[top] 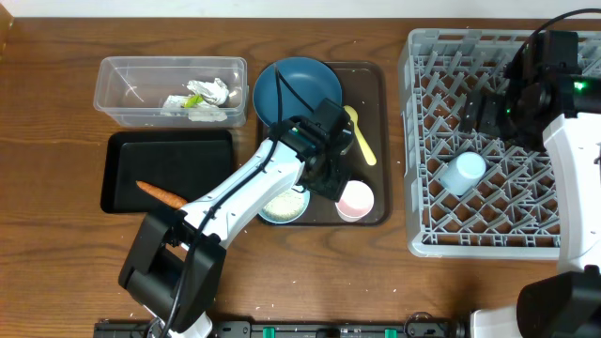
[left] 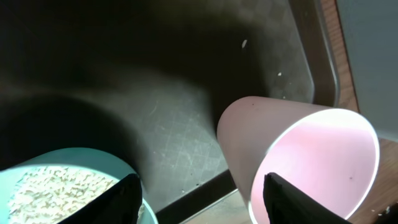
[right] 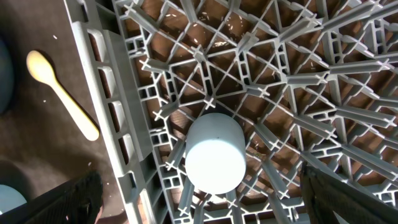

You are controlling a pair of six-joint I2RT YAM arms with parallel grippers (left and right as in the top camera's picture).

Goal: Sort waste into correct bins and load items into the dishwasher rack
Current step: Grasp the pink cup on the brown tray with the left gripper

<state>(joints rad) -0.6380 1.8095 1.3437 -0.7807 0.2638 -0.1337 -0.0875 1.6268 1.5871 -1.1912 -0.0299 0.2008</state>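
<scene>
1. Tissue, white and crumpled (top: 216, 91), is lying inside the clear plastic tub (top: 127, 94) at the left, with a green-yellow scrap (top: 192, 101) touching it.
2. Just below the tub, the black tray (top: 188, 155) is holding a thin orange carrot piece (top: 161, 194) near its lower edge.
3. On the brown serving tray (top: 371, 94), the dark blue bowl (top: 291, 89) is sitting at the top and the pale yellow spoon (top: 362, 136) is lying beside it. At the bottom, a small bowl (top: 285, 205) filled with rice grains (left: 56, 186) and the pink cup (left: 311, 155) are sitting side by side.
4. The left gripper (left: 202, 183) is hovering over the gap between those two, its fingers partly open and gripping nothing.
5. In the grey dishwasher rack (top: 423, 235), the light blue cup (right: 214, 152) is resting bottom-up among the pegs.
6. The right gripper (right: 200, 177) is hanging above that cup, with its fingers wide apart and not touching it.
</scene>
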